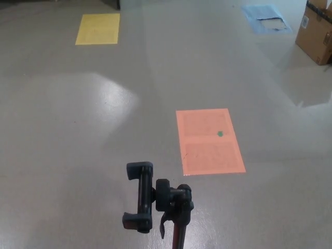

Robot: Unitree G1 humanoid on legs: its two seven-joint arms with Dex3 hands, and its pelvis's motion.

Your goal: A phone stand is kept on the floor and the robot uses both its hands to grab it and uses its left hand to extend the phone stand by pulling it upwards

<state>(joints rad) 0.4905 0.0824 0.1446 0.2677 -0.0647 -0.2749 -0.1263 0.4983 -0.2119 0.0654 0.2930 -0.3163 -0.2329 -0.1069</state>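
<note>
Down at the bottom middle, black phone stand with its clamp head (155, 199) on a thin pole, standing on grey floor (78, 155) beside an orange paper sheet (209, 141), neither hand visible, so can't tell fingers, nothing grabbed or extended yet.

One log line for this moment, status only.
phone stand: upright, untouched | hands: neither in view | orange sheet: floor behind stand | stage: pre-grasp

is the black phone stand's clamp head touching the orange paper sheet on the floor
Cannot tell. In the head view the black phone stand's clamp head shows beside the orange paper sheet, with grey floor between, but one view cannot settle height.
</note>
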